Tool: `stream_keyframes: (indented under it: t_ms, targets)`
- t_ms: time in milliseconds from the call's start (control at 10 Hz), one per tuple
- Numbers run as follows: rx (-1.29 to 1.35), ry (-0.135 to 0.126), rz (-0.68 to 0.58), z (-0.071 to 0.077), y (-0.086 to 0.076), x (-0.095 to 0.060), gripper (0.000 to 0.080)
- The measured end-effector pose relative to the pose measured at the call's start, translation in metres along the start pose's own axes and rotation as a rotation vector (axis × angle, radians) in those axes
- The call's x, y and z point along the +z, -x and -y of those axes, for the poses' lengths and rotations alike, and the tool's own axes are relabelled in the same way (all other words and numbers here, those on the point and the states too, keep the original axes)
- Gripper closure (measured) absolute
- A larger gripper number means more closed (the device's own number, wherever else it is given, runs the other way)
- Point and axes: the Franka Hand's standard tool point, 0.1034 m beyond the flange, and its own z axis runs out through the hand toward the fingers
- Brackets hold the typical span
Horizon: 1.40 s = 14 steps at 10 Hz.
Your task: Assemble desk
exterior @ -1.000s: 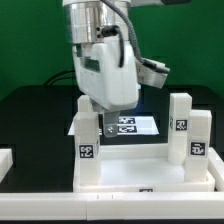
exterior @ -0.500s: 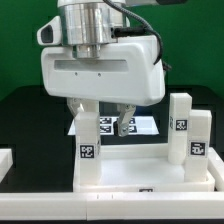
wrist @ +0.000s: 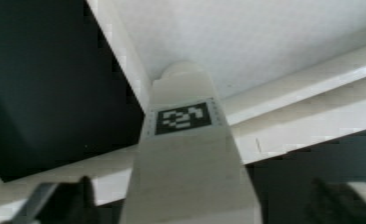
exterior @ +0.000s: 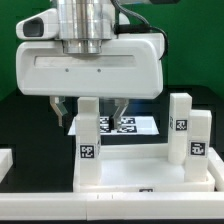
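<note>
Rotated broadside, end effector [exterior: 89,108] straddles upright leg [exterior: 88,140] (fingers apart).

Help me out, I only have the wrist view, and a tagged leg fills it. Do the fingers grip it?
Observer: No. The fingers hang open on either side of the leg, with gaps showing.
Operator: Is the leg upright?
Observer: Yes, it stands upright at the panel's corner on the exterior view's left.
Operator: Any other legs?
Observer: Three more stand: one behind it at the left, and two at the exterior view's right, a rear leg and a front leg.
</note>
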Motion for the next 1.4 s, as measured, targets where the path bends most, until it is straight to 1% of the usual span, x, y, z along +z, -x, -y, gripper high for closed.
stream_keyframes:
  t_ms: [100,200,300,400,600,700,800,1100,1200,1300,1400]
  targets:
    - [0.056,-0.001,0.0,0.0,0.0,0.0,0.036]
    - [0.152,-0.001,0.001,0.0,0.0,0.001,0.036]
    - [0.255,0.001,-0.008,0.001,-0.001,0.001,0.0516]
    - [0.399,0.002,-0.04,0.006,-0.001,0.001,0.0515]
    - [0.805,-0.014,-0.038,0.01,0.001,0.002,0.0515]
    - [1.061,-0.045,-0.015,0.011,0.002,0.002,0.0515]
    - [1.138,-0.059,-0.004,0.006,0.001,0.001,0.0515]
    - [1.32,-0.059,0.0,0.007,0.001,0.001,0.0514]
    - [1.438,-0.06,0.023,0.008,0.002,0.0,0.0514]
    - [1.587,-0.069,0.059,0.008,0.002,-0.001,0.0514]
    - [1.71,-0.089,0.074,0.009,0.002,0.0,0.0514]
